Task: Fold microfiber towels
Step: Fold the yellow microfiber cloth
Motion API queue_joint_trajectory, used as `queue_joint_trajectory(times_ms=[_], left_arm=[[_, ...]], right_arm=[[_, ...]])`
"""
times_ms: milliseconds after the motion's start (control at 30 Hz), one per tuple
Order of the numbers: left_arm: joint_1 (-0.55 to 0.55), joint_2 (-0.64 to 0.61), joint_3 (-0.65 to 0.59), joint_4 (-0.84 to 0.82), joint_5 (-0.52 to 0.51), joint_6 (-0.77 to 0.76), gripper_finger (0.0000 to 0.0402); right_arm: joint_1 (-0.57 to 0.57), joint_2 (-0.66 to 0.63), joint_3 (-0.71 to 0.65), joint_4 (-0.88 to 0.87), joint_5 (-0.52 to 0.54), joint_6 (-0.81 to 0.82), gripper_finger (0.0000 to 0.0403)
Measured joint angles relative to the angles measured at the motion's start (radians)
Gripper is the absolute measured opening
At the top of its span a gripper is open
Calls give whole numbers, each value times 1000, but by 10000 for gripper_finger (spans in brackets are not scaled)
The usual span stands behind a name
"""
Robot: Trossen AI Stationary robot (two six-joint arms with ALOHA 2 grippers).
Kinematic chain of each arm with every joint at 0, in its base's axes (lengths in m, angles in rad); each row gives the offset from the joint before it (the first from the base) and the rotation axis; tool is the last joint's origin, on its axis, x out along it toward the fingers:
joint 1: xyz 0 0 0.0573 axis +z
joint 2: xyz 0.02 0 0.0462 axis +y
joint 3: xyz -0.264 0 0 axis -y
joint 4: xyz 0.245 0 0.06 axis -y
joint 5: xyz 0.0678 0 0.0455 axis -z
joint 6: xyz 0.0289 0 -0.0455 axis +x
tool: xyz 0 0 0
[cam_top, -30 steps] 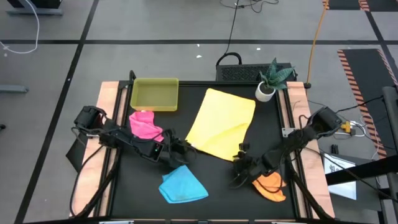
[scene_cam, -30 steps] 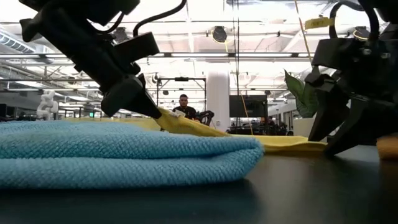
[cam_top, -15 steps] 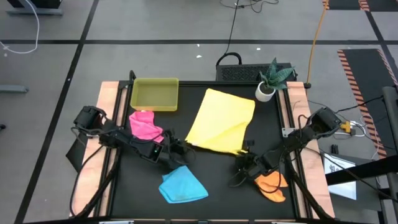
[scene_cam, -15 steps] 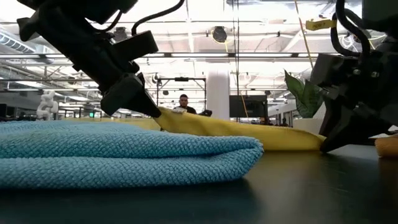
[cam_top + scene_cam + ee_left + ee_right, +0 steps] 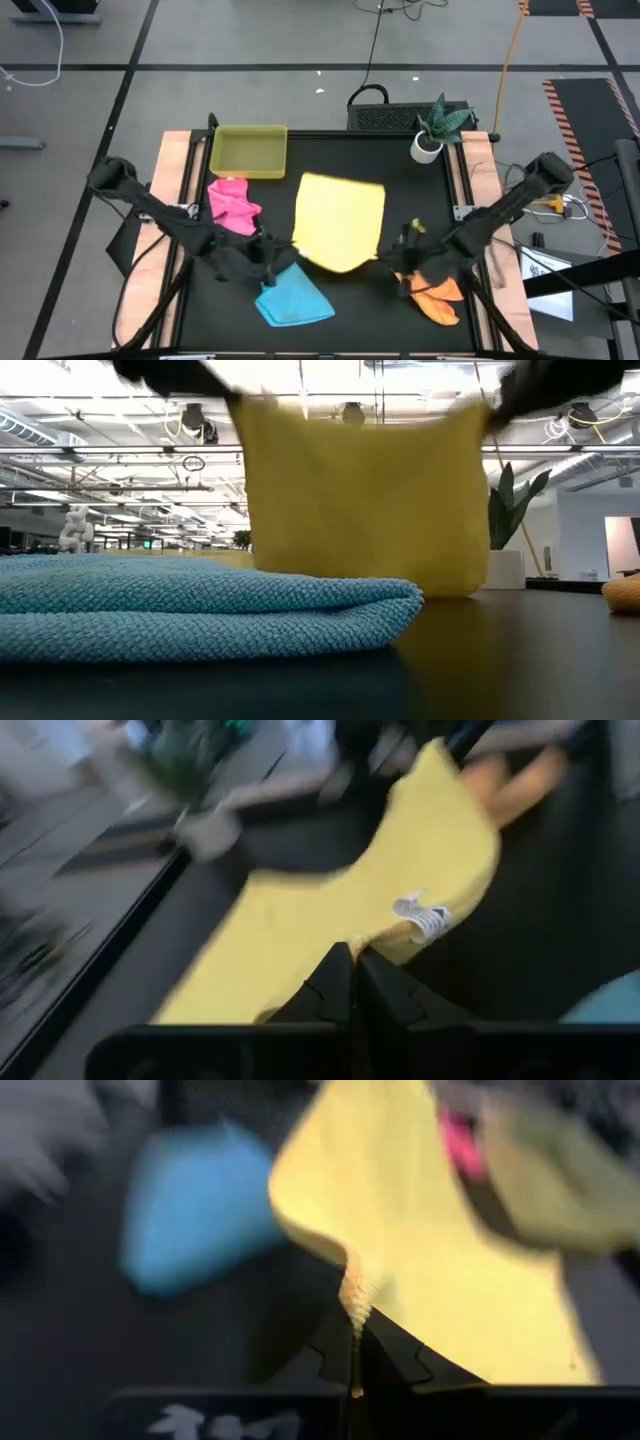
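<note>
Fingers of both grippers were closed on the yellow towel (image 5: 340, 220), one gripper at each near corner. The left gripper (image 5: 350, 982) pinched its corner close to a small white label (image 5: 422, 915) sewn into the hem, and the right gripper (image 5: 355, 1342) pinched the other corner, where the cloth bunched between its fingertips.

Progress, judged from the layout: the yellow towel was raised off the black table (image 5: 350, 310), hanging as a flat sheet between the two grips, its lower edge near the tabletop in the low view and its far part draped toward the back of the table. No fold in it was complete. The blue towel (image 5: 293, 297) lay at the front in a compact, layered shape that may already have been folded. The pink towel (image 5: 233, 203) sat crumpled just in front of the yellow-green tray (image 5: 249, 152), and the orange towel (image 5: 437, 296) lay bunched at the front right. Most of the work therefore appeared to remain.

Pose: the left arm reached in from the table's left edge and the right arm from its right edge, both angled toward the front centre, their wrists roughly level on either side of the lifted cloth. A potted plant (image 5: 433, 127) stood at the back right, well apart from the towel.
</note>
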Motion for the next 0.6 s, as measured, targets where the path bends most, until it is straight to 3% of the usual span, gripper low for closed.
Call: queue_joint_trajectory(times_ms=[233,333,400,533,600], left_arm=[[-68,-182,0,302,135,192,10],[-64,-232,0,379,145,314,5],[-43,-258,0,383,88,384,7],[49,-265,0,319,-81,426,5],[118,-252,0,252,-108,412,5]], right_arm=[[116,-160,11,466,-114,-274,2],[122,-205,12,564,-119,-345,1],[112,-233,12,549,-32,-386,1],[58,-263,12,395,291,-423,1],[10,-265,11,300,423,-418,1]])
